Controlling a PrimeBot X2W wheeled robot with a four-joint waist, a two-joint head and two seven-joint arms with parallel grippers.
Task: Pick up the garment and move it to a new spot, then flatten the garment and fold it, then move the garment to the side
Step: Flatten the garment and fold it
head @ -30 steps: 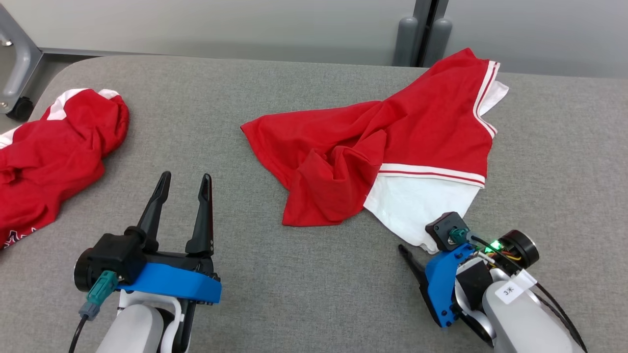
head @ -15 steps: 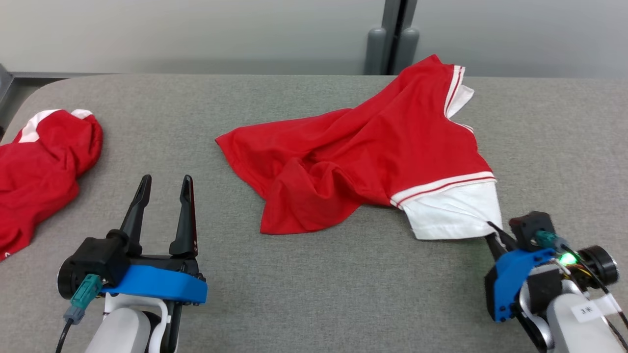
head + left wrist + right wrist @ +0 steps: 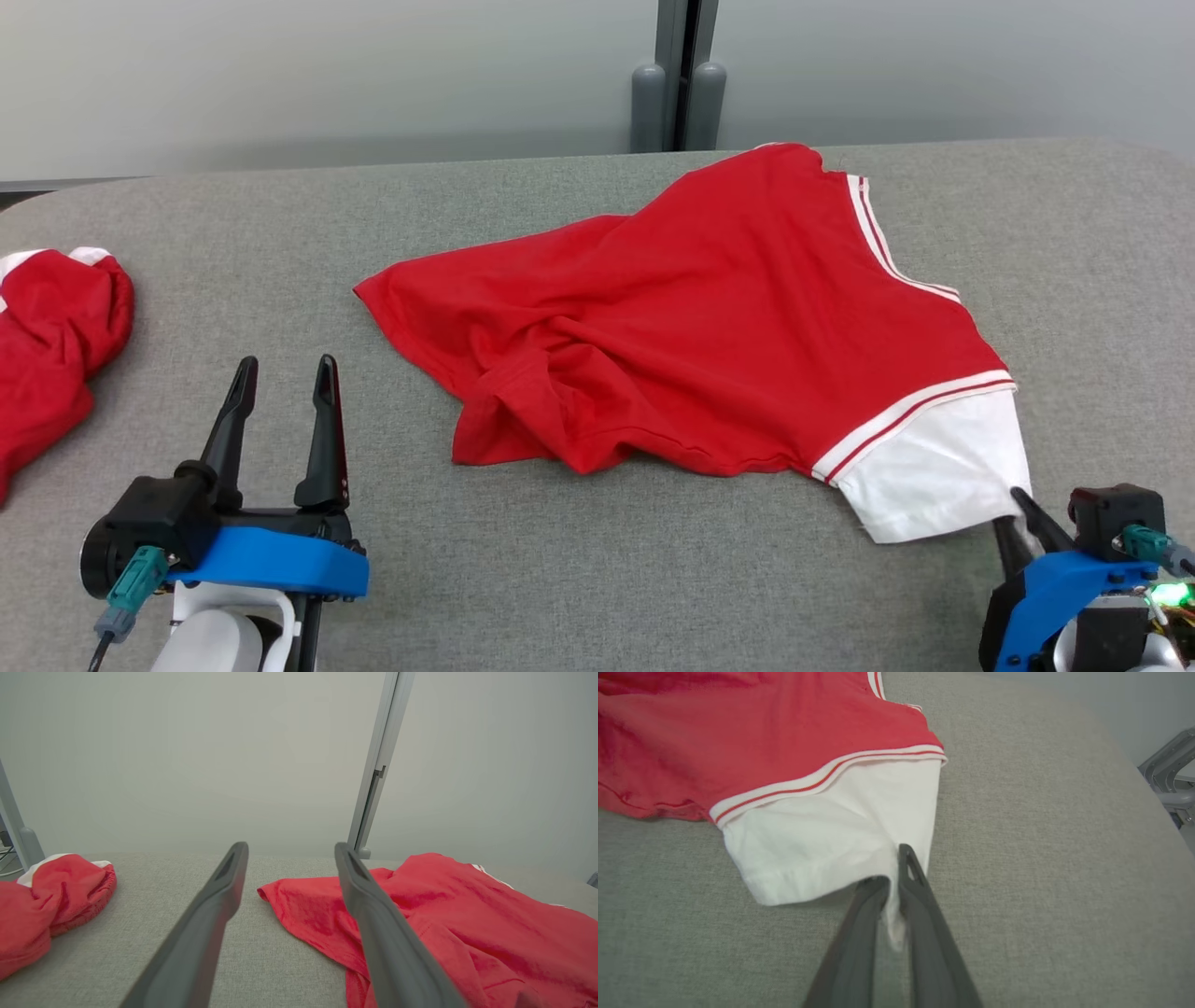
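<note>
Currently logging garment [image 3: 728, 336] as spread and rumpled over the middle-to-right part of the table [image 3: 597, 579], red body reaching toward the far edge, white sleeve [image 3: 934, 467] pointing to the near right. Found right gripper [image 3: 1008, 509] at the near-right corner of that sleeve, fingers pressed together with a pinch of white hem between them (clamped on cloth, not on air). Noted sleeve edge drawn up toward the fingers, with the garment's red body lying on the table. Found left gripper [image 3: 285, 369] at near left, fingers apart and holding nothing, near the garment's left red corner but not touching it, well apart from the right gripper. Logged second garment [image 3: 56, 327], also red and white, bunched at the table's left edge, touched by neither gripper.

Comparing views:
- Head view: got whole layout and both grippers at once; grip point itself small and partly hidden by the fingers.
- Right wrist view: got the pinch plainly, with a tuft of white fabric squeezed between the two dark fingers and the trim stripes [image 3: 822, 777] beyond; also a metal frame [image 3: 1169, 774] off the table's right end.
- Left wrist view: got spread fingers framing bare table, garment's red corner behind the right-hand finger, second garment off to the left, and an upright post [image 3: 373, 788] against the pale wall [image 3: 187, 756].
</note>
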